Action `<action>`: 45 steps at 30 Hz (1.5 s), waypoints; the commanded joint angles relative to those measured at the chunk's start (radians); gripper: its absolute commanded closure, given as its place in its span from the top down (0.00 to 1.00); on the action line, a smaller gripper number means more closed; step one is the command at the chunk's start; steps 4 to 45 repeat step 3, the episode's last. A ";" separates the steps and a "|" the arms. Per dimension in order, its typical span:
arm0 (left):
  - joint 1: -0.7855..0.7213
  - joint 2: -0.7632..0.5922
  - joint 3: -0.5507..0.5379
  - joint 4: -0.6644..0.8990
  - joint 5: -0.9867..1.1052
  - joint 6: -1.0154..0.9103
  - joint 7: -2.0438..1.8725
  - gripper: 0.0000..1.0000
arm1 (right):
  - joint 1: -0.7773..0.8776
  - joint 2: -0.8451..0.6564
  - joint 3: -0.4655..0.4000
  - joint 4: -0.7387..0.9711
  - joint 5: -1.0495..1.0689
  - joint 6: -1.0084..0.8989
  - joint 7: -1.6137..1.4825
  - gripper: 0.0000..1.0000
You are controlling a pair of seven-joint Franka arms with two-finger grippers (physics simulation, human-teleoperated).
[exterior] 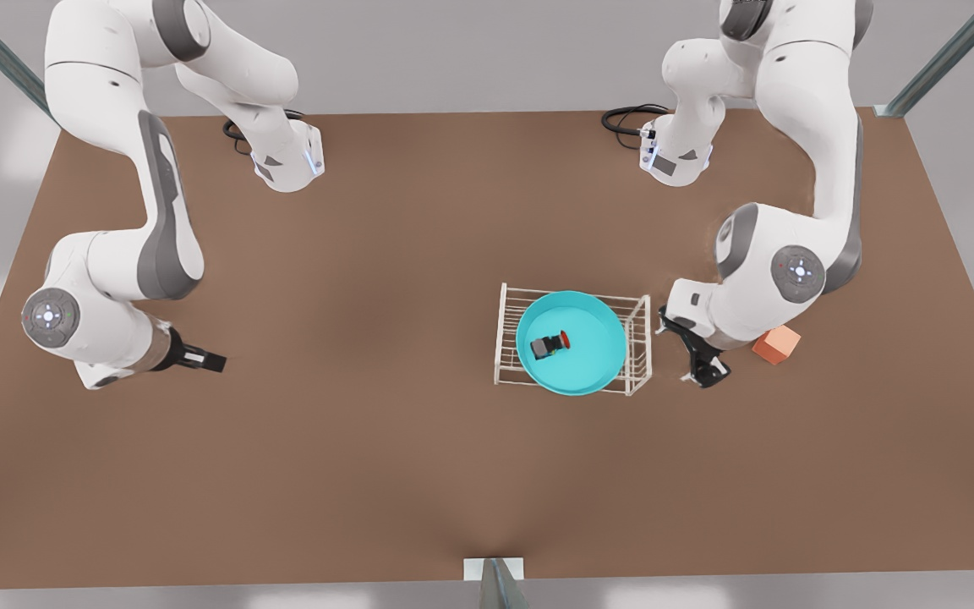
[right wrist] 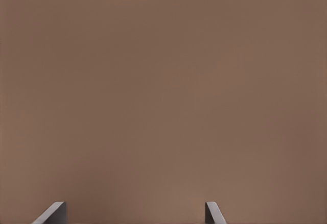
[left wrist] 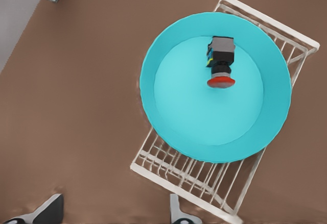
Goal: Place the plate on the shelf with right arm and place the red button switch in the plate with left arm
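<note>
The turquoise plate (exterior: 593, 364) (left wrist: 168, 96) lies on top of the white wire shelf (exterior: 506, 338) (left wrist: 204, 180), right of the table's middle in the front view. Inside the plate the red button switch (exterior: 551, 343) (left wrist: 220, 60) lies on its side, black body and red cap. My left gripper (exterior: 690, 348) (left wrist: 115, 215) hangs open and empty just beyond the shelf's end at the front view's right, apart from it. My right gripper (exterior: 204, 360) (right wrist: 134, 215) waits open and empty over bare table at the front view's left.
An orange-red cube (exterior: 776, 344) sits on the table just behind the left arm's wrist, at the front view's right. The brown table (exterior: 369, 440) stretches wide between the two arms. Both arm bases stand at the far edge.
</note>
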State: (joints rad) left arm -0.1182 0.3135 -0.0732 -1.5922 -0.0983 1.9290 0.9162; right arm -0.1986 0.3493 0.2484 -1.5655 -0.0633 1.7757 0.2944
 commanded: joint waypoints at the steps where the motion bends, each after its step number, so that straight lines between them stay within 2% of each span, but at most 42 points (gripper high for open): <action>1: 0.000 -0.013 0.090 0.001 -0.012 -0.117 -0.663 1.00 | -0.001 -0.003 0.002 -0.002 0.008 0.068 -0.340 1.00; 3: 0.000 -0.014 0.101 0.000 -0.009 -0.159 -0.870 1.00 | 0.001 -0.003 0.003 -0.002 0.008 0.068 -0.336 1.00; 45: 0.000 -0.014 0.101 0.000 -0.009 -0.159 -0.870 1.00 | 0.001 -0.003 0.003 -0.002 0.008 0.068 -0.336 1.00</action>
